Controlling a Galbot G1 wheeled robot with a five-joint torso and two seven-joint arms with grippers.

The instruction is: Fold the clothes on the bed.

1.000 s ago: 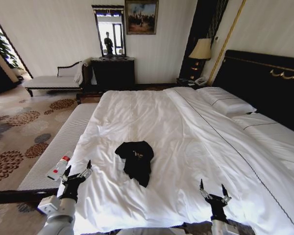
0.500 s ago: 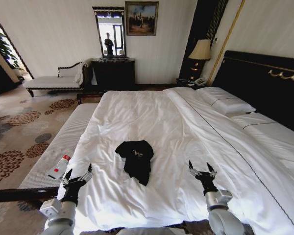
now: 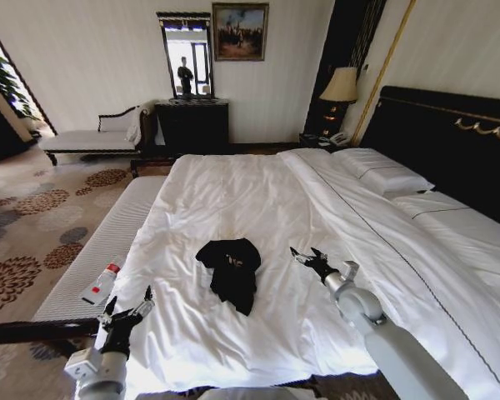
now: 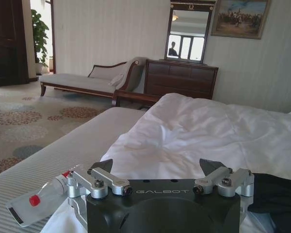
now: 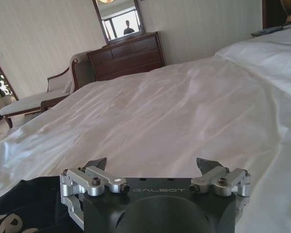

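The clothes, one crumpled black T-shirt with a bit of white lettering, lie on the near half of the bed, which has white sheets. My right gripper is open, reaching over the duvet just right of the shirt and apart from it. In the right wrist view the open gripper hovers above the sheet, with the shirt off to one side. My left gripper is open at the bed's near left corner. In the left wrist view it is empty, with the shirt's edge beside it.
A narrow white-cushioned bench runs along the bed's left side, with a clear bottle with a red cap lying on it. Pillows and a dark headboard are at right. A chaise and dresser stand by the far wall.
My right arm has stretched forward and leftward over the bed, bringing its open gripper close to the shirt. The left gripper has sunk slightly. The shirt has not moved.
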